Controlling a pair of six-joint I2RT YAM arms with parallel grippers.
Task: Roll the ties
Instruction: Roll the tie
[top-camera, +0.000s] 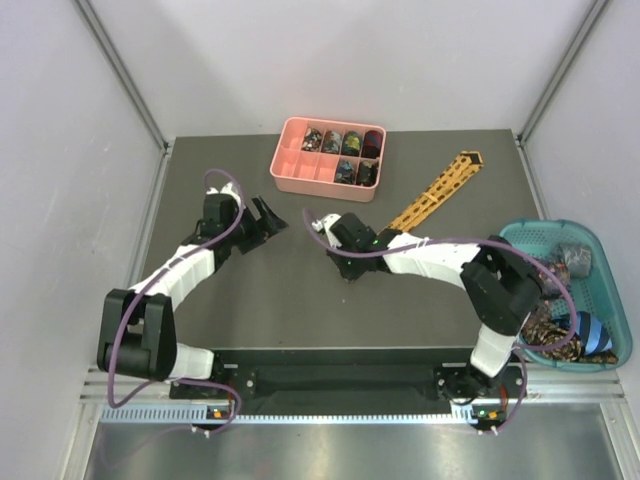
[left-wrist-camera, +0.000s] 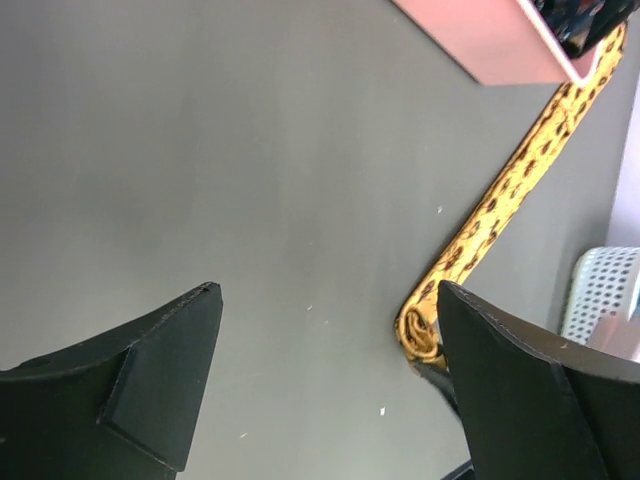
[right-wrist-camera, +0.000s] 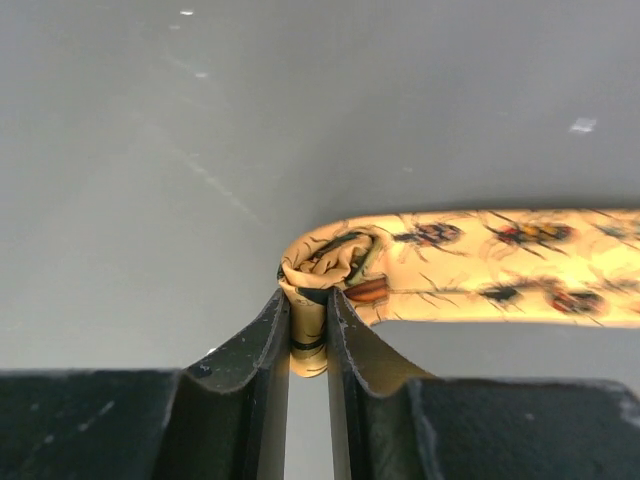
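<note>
The right fingers pinch nearly shut on the started coil of the golden-yellow tie. Its long axis trails off to their right across the surface (toward the far corner). The left fingers hover near the coil, wide apart and empty.

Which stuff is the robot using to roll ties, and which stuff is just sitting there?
For the job: yellow tie, right gripper pinching its coiled end, open left gripper.
Just sitting there: pink tray, teal basket, rolled ties, loose ties.
</note>
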